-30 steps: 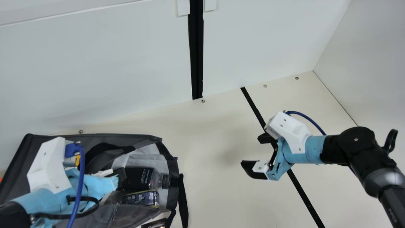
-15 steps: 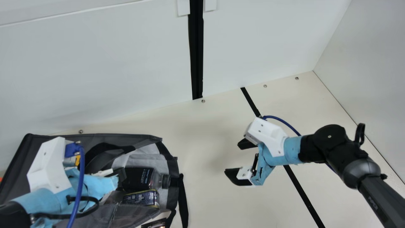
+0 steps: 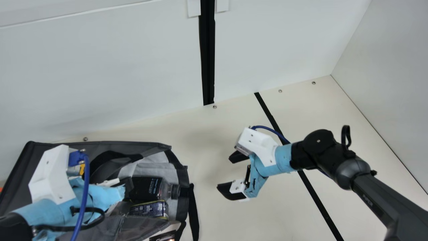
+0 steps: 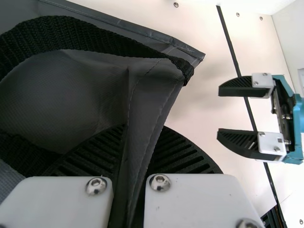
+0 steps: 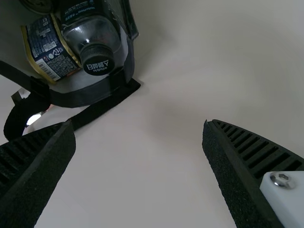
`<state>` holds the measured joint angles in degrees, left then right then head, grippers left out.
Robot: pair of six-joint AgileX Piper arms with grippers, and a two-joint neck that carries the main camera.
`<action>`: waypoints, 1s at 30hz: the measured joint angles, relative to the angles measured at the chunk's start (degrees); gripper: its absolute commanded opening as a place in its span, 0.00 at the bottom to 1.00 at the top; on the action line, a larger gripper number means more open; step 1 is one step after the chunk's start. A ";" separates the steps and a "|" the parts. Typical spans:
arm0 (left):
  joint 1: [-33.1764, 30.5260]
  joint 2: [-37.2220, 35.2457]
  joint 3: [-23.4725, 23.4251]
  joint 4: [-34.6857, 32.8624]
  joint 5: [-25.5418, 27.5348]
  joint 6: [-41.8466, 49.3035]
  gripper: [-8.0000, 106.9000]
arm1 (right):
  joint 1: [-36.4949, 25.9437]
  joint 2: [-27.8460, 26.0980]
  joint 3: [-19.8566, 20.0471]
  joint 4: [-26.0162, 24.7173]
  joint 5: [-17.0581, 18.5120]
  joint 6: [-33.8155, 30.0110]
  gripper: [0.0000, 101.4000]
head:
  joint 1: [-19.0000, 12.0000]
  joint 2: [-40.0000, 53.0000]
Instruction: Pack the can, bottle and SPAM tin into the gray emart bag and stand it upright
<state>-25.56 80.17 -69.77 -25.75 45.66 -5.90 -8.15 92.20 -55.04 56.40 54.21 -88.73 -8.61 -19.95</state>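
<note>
One gray bag fold [image 4: 149, 104] between fingers [image 4: 185, 156] of left gripper [image 3: 97, 194].

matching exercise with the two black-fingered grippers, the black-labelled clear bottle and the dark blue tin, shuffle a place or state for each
1. left gripper
2. right gripper
3. black-labelled clear bottle
4. dark blue tin with yellow rims

A. lying with its black cap toward the bag's mouth
B. open above the cream table
C. beside the bottle
D. closed on gray bag fabric

1-D, 2-B, 3-A, 4-C
</note>
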 measured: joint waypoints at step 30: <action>0.00 0.00 0.00 0.00 0.00 0.00 0.00 | 13.93 14.61 -9.51 8.24 -6.05 -2.12 0.94 | -0.09 0.00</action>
<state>-25.56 80.17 -69.77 -25.75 45.66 -5.90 5.78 106.81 -64.54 64.63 48.15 -90.85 -8.70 -19.95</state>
